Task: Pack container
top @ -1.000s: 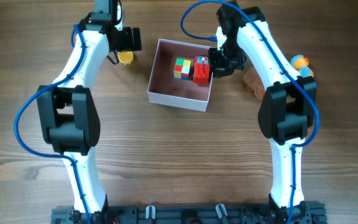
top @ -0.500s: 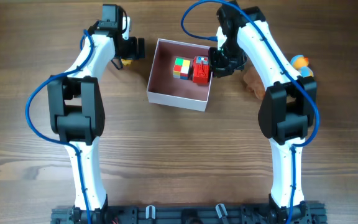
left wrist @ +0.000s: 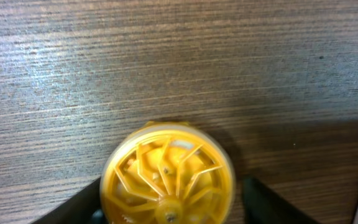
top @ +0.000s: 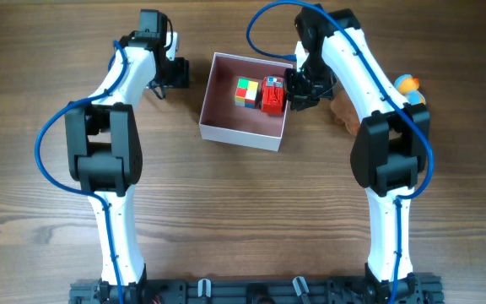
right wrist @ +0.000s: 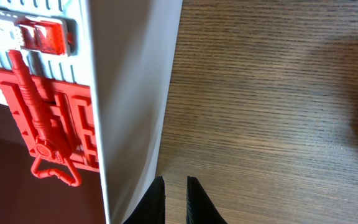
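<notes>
The container (top: 236, 128), a square white box with a dusty-pink inside, sits at the table's top middle. It holds a multicoloured cube (top: 245, 92) and a red toy (top: 273, 95). The red toy (right wrist: 48, 118) lies against the container's white wall (right wrist: 129, 93). My left gripper (top: 174, 74) is left of the container and covers a yellow wheel toy from above. In the left wrist view its open fingers (left wrist: 169, 208) straddle the yellow wheel (left wrist: 166, 165), with a gap on the right side. My right gripper (top: 302, 89), shut and empty (right wrist: 174, 194), hangs just outside the container's right wall.
A small duck toy (top: 407, 84) sits at the far right. A brown object (top: 342, 110) lies beside the right arm, right of the container. Bare wood fills the table in front of the container.
My left gripper has moved toward me and come down over the yellow wheel, which now sits between its fingers. The right gripper has barely moved.
</notes>
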You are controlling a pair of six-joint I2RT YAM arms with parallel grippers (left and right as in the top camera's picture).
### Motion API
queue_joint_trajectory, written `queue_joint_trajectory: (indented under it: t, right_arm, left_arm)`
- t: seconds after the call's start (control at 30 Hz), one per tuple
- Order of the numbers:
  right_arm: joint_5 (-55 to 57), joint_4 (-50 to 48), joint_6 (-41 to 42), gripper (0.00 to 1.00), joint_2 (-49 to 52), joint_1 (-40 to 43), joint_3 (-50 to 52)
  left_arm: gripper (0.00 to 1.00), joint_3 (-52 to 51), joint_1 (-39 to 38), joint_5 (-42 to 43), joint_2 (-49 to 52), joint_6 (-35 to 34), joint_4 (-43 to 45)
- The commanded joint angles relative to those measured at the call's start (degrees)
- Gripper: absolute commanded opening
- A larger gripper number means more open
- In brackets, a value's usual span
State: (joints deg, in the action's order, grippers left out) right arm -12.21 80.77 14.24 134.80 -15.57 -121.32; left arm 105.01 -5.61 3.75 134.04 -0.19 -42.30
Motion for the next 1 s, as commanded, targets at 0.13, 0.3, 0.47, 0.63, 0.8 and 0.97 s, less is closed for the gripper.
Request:
queue_joint_trajectory:
  t: [0.13, 0.3, 0.47, 0.63, 0.8, 0.97]
  right_arm:
    - [-0.7, 0.5, 0.7, 0.09, 0.3, -0.2, -0.1]
    - [-0.7, 0.9, 0.7, 0.09, 0.3, -0.2, -0.1]
    - [-0.7, 1.2, 0.7, 0.09, 0.3, -0.2, -0.1]
    - [-0.7, 2.2, 0.7, 0.09, 0.3, -0.2, -0.1]
    - [-0.7, 2.3, 0.5, 0.09, 0.3, -0.2, -0.1]
    - [0.4, 2.2, 0.8, 0.05, 0.3, -0.2, -0.2]
  left_arm:
    - [0.56, 0.0, 0.1, -0.8, 1.0, -0.2, -0.3]
    - [0.72, 0.0, 0.1, -0.8, 1.0, -0.2, 2.8]
    - [0.71, 0.0, 0.1, -0.8, 1.0, -0.2, 4.7]
    - [0.56, 0.0, 0.1, -0.8, 1.0, -0.2, 4.8]
    - [0.49, 0.0, 0.1, -0.8, 1.0, -0.2, 4.8]
    - [0.37, 0.0, 0.1, -0.8, -1.7, -0.2, 2.6]
